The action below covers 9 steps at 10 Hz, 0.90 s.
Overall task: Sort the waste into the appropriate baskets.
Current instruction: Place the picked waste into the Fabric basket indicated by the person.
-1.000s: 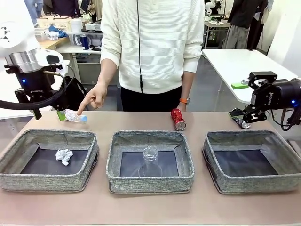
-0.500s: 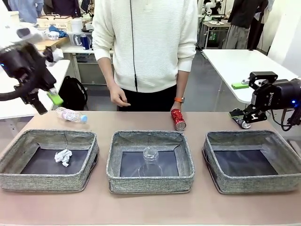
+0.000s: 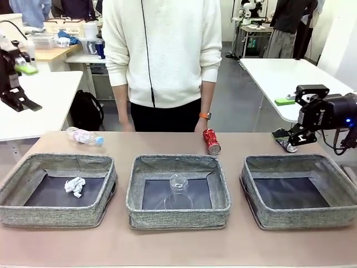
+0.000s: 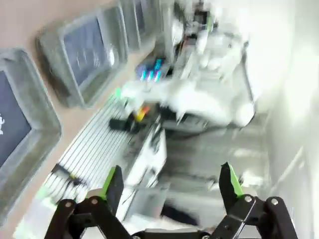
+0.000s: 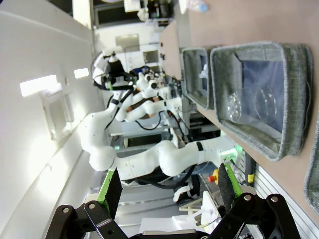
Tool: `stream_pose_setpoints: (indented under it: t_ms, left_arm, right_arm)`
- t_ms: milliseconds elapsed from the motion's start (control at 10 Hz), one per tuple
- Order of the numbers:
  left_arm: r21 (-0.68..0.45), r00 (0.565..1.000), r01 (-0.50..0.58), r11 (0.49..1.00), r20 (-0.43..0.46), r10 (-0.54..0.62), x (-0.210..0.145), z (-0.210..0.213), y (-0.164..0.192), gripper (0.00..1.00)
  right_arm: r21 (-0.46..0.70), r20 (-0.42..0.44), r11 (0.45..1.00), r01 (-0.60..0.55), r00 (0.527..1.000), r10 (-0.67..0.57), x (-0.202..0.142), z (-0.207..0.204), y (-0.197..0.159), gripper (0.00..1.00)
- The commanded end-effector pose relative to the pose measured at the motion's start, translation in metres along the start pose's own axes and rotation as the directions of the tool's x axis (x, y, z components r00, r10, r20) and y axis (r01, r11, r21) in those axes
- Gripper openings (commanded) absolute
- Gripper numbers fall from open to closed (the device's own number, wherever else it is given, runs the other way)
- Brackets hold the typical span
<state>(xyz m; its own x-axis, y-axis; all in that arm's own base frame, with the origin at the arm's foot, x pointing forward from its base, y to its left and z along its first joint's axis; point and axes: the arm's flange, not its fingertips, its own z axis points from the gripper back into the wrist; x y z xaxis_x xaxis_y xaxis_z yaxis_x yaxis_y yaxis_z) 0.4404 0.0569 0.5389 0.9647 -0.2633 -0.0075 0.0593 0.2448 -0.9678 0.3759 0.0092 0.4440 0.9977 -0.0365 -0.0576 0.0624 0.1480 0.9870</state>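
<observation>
The left claw is no longer hovering at the clear bottle with pink label and blue cap. It is now hanging high and far out to the left of the middle grey woven-fabric basket, well apart from the bench, its green-padded fingers spread wide with nothing between them. The person's hand, which was pointing at the bottle a second ago, is now hanging back at the person's side.

The bottle is lying on its side where it was, on the bench behind and to the left of the middle basket. That piece is remaining unsorted, and the pick is probably being put off or restarted. The right claw is keeping its place far to the right of the middle basket, released and empty.

The left grey woven-fabric basket, just left of the middle one, is holding the small crumpled white paper ball on its dark bottom. The middle basket is holding the clear plastic cup, standing upside down. The right grey woven-fabric basket is showing only its dark bottom. The red can is lying on the bench just behind the middle basket's far right corner, still waiting to be sorted. A small dark thing farther right on the bench may be the dark blue can, but it is too small to tell.
</observation>
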Motion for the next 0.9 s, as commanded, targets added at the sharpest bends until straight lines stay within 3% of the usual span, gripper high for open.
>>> stream_pose_setpoints:
  t_ms: [0, 100, 200, 300, 400, 800]
  left_arm:
    - [-0.172, 0.871, -0.144, 0.974, 0.445, 0.208, -0.009, 0.002, -0.013, 1.00]
    - [-0.179, 0.849, -0.148, 0.973, 0.481, 0.218, -0.011, 0.007, -0.011, 1.00]
    - [-0.103, 0.852, -0.177, 0.979, 0.482, 0.205, -0.008, 0.004, -0.008, 1.00]
    - [0.079, 0.861, -0.192, 0.978, 0.491, 0.130, -0.004, -0.010, -0.006, 1.00]
    - [-0.121, 0.894, -0.165, 0.979, 0.401, 0.201, -0.006, 0.038, 0.001, 1.00]
    - [-0.121, 0.894, -0.165, 0.979, 0.401, 0.201, -0.006, 0.038, 0.001, 1.00]
  right_arm:
    - [0.009, -0.005, 1.000, -0.006, 1.000, 0.006, 0.000, 0.000, 0.003, 1.00]
    - [0.009, -0.005, 1.000, -0.006, 1.000, 0.006, 0.000, 0.000, 0.003, 1.00]
    - [0.009, -0.005, 1.000, -0.006, 1.000, 0.006, 0.000, 0.000, 0.003, 1.00]
    - [0.009, -0.005, 1.000, -0.006, 1.000, 0.006, 0.000, 0.000, 0.003, 1.00]
    - [0.009, -0.005, 1.000, -0.006, 1.000, 0.006, 0.000, 0.000, 0.003, 1.00]
    - [0.009, -0.005, 1.000, -0.006, 1.000, 0.006, 0.000, 0.000, 0.003, 1.00]
